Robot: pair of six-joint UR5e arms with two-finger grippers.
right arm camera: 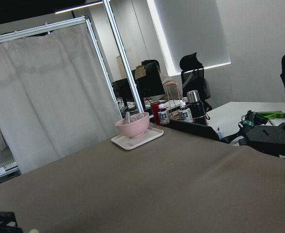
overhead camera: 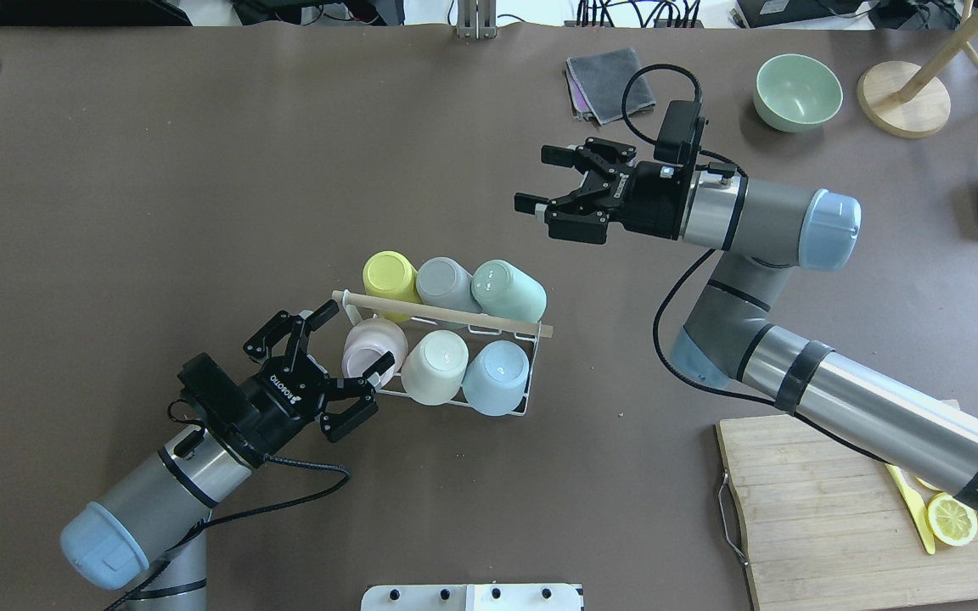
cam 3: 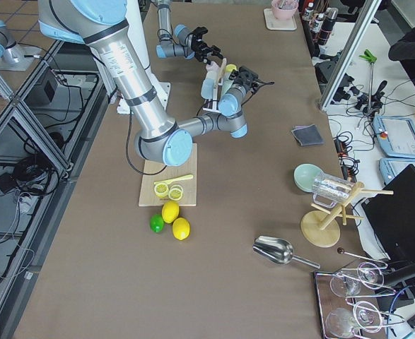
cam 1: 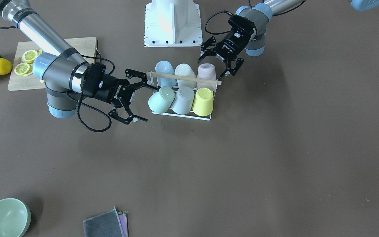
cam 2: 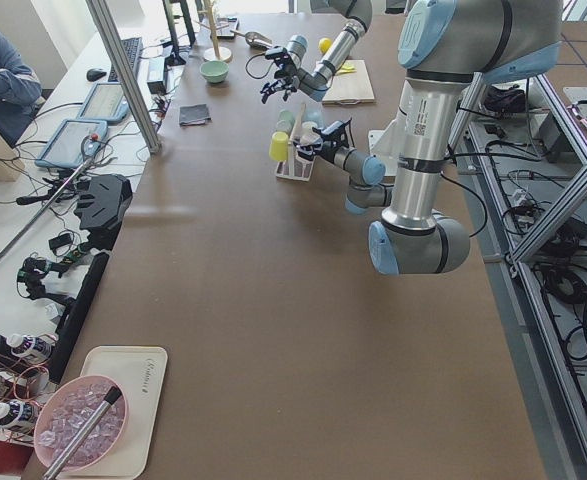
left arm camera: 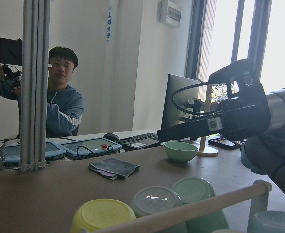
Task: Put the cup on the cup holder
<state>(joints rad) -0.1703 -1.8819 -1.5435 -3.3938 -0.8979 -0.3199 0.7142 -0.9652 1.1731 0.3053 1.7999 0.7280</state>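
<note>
Overhead exterior: cup holder at mid-table, long axis along the light wooden dowel, lying left to right, slightly skewed. Thin white wire frame, rectangular. Six smooth, rounded cups seated bottoms-up in two rows of three, tilted outward. Left gripper spread wide at the pink cup end; contact not determinable. Right gripper spread, empty, apart from the rack.

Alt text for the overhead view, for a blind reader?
A white cup holder on a brown table holds six pastel cups upside down. The left gripper is open at its end; the right gripper is open, farther off.
</note>
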